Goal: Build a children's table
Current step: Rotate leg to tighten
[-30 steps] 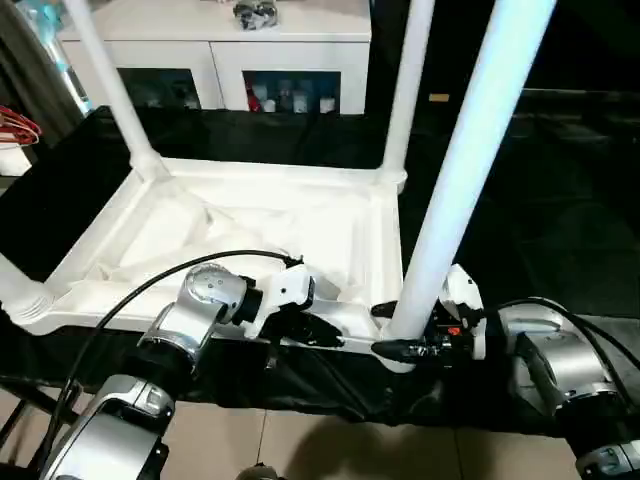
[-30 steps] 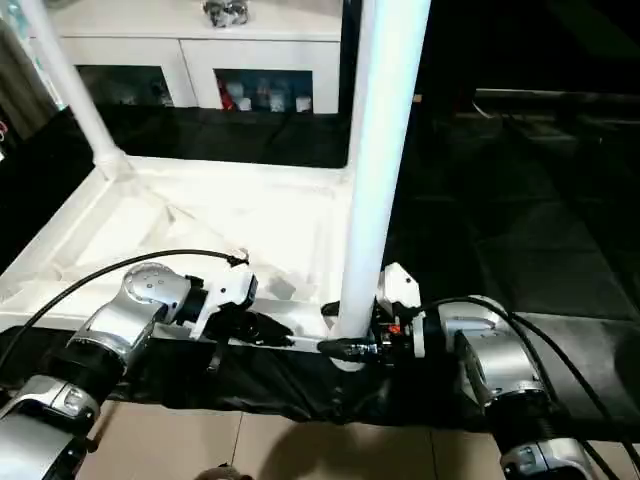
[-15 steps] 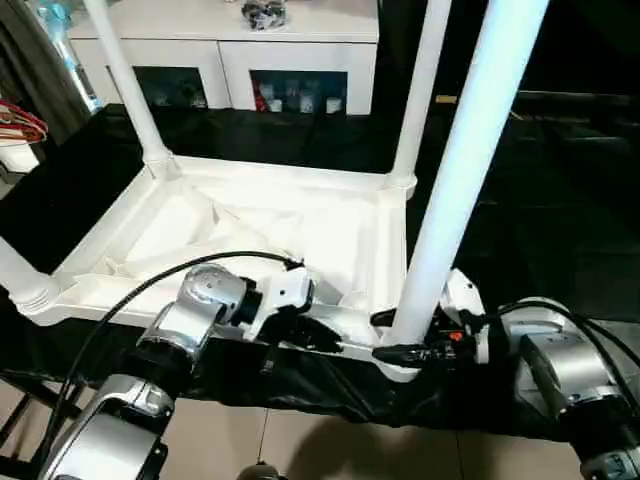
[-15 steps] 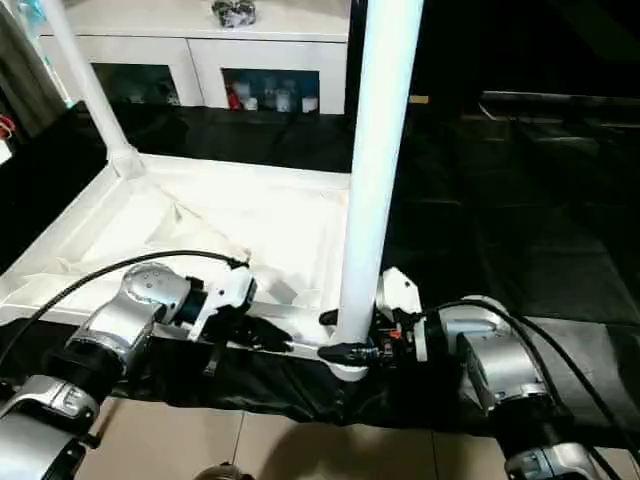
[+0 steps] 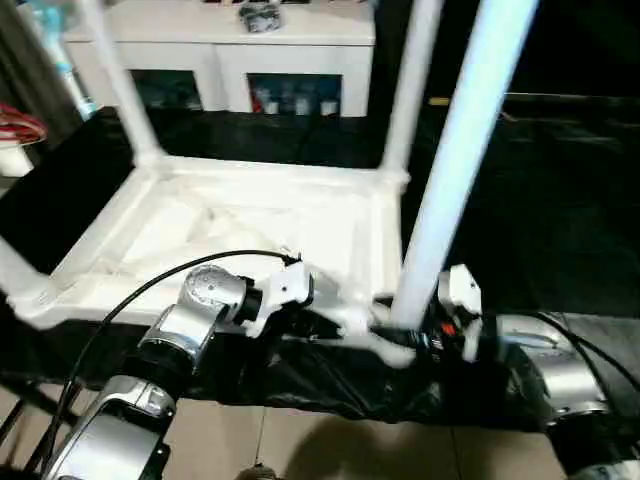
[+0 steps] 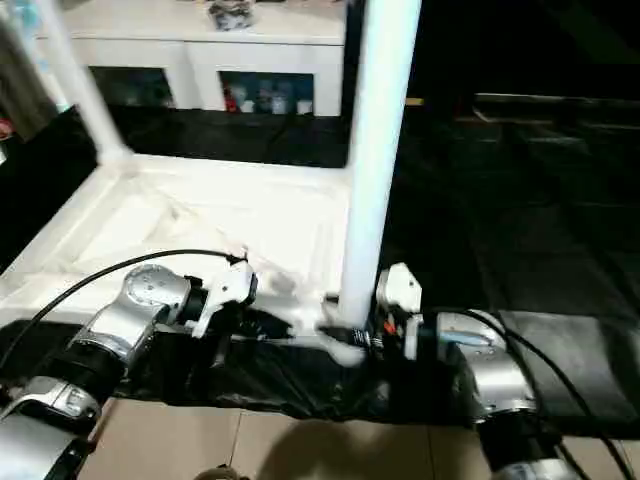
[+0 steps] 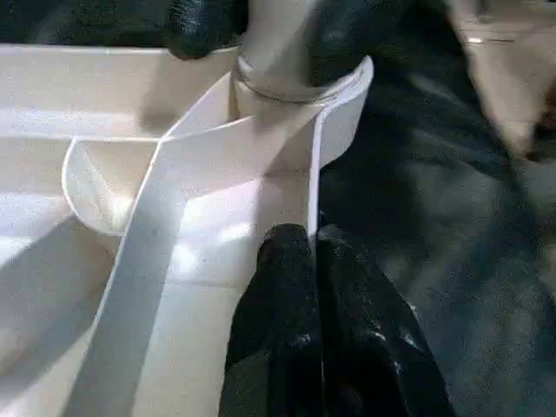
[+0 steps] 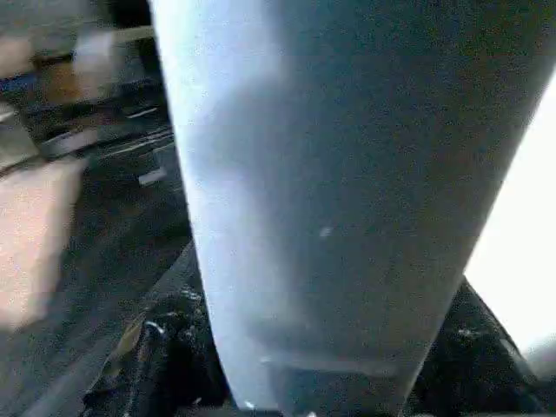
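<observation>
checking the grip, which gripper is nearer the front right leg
Right. The right gripper has its jaws around the base of the front right leg at its corner socket. The left gripper is shut on the tabletop rim just beside that corner.

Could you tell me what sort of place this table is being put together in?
Probably an indoor room set up as a test space. A white cabinet with glass doors stands at the back, the upturned tabletop lies on a surface draped in black cloth, and tiled floor shows below.
</observation>
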Controlling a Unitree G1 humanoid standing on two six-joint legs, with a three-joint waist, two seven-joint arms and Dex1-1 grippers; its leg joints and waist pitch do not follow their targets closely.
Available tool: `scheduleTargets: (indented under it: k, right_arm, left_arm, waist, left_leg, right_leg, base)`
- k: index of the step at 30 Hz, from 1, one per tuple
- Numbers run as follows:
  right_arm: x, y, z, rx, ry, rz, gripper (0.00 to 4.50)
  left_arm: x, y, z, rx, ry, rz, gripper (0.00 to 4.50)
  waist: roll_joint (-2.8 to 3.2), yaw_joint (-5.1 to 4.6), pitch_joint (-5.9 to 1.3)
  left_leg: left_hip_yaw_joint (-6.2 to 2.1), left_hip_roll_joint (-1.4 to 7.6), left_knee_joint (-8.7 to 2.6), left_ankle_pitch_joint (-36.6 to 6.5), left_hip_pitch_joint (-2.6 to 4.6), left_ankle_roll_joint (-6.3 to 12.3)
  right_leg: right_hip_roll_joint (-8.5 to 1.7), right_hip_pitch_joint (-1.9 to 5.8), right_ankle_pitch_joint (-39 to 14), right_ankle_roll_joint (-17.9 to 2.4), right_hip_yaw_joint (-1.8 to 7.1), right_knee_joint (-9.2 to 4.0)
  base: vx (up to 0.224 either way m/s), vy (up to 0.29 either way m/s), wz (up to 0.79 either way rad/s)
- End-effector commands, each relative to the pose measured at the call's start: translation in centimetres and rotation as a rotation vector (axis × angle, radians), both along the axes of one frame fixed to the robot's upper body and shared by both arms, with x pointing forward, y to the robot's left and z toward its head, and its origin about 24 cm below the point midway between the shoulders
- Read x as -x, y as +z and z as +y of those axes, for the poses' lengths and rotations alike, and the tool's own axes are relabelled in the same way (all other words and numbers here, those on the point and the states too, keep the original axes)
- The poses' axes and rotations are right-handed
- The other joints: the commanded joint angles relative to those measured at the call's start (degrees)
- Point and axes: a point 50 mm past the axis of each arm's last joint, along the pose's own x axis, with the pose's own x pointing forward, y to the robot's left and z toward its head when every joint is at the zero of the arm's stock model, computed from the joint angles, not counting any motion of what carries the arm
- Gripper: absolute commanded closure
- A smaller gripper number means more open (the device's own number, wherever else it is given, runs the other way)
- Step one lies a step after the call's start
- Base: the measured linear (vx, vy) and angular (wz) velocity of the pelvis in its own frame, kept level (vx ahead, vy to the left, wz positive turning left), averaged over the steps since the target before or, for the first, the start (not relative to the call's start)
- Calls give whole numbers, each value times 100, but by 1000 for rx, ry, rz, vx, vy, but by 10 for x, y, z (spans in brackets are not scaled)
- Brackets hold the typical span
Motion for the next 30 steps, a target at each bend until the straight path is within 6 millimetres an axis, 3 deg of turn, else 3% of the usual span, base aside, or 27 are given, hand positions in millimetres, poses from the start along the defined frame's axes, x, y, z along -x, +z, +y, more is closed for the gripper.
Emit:
scheduleTargets:
  k: [1, 5, 8, 15, 16, 18, 20, 23, 27, 28, 30]
  right_arm:
    - [4, -22, 22, 23, -27, 90, 254]
    - [-14, -33, 35, 43, -271, 140, 256]
    - [-26, -39, 44, 68, -444, 184, 256]
    - [-41, -34, 64, 52, -558, 195, 256]
    - [-42, -33, 64, 45, -564, 190, 256]
    - [-43, -31, 64, 9, -563, 198, 200]
    - [-43, -29, 60, -19, -548, 191, 183]
    - [-39, -27, 55, 0, -509, 142, 157]
    - [-26, -20, 43, -6, -401, 72, 157]
    - [-16, -18, 28, 15, -354, 27, 157]
    - [-6, -15, 8, 39, -323, -10, 157]
  left_arm:
    - [-12, 10, -15, 51, 110, -82, 450]
    - [-19, 10, -36, 62, 222, -112, 450]
    - [-23, 12, -51, 73, 291, -139, 450]
    - [-24, 17, -79, 92, 332, -182, 450]
    - [-24, 18, -80, 94, 324, -186, 450]
    - [-24, 18, -81, 90, 306, -194, 450]
    - [-23, 16, -78, 78, 278, -205, 450]
    - [-23, 15, -74, 68, 271, -206, 450]
    - [-24, 13, -68, 53, 275, -211, 450]
    - [-24, 13, -65, 49, 275, -212, 450]
    - [-24, 12, -61, 45, 277, -213, 450]
  waist:
    - [-72, -26, -272]
    - [-81, -164, -264]
    - [-73, -235, -276]
    - [-32, -237, -300]
    - [-53, -233, -308]
    - [-41, -232, -303]
    - [-6, -229, -300]
    - [-20, -227, -307]
    - [-24, -139, -315]
    - [-24, -145, -318]
    - [-51, -84, -315]
  left_leg:
    - [-69, 183, -423, -1532, -9, 174]
    - [-74, 141, -426, -1654, 11, 101]
    - [-77, 145, -428, -1573, -2, 86]
    - [-64, 146, -415, -1502, -9, 152]
    - [-55, 138, -409, -1425, -21, 205]
    - [-50, 135, -407, -1420, -24, 246]
    - [-55, 143, -414, -1512, -12, 258]
    - [-58, 157, -419, -1525, -12, 255]
    - [-31, 159, -387, -1404, 0, 393]
    - [-48, 155, -399, -1332, -38, 397]
    - [-42, 163, -380, -1273, -32, 489]
  right_leg:
    - [-398, 261, -2561, -607, 267, -542]
    - [-394, 261, -2780, -566, 251, -577]
    - [-384, 259, -2547, -624, 261, -553]
    - [-370, 276, -2011, -778, 273, -514]
    - [-364, 295, -1792, -819, 275, -494]
    - [-362, 295, -1768, -840, 274, -499]
    - [-366, 293, -1841, -841, 274, -508]
    - [-360, 293, -1745, -851, 279, -503]
    - [-343, 300, -1433, -838, 292, -492]
    - [-360, 327, -1436, -876, 280, -469]
    - [-353, 333, -1541, -742, 281, -498]
  base:
    - [0, 0, 0]
    - [0, 0, 0]
    - [0, 0, 0]
    - [0, 0, 0]
    - [0, 0, 0]
    - [0, 0, 0]
    - [0, 0, 0]
    - [0, 0, 0]
    - [0, 0, 0]
    - [0, 0, 0]
    - [0, 0, 0]
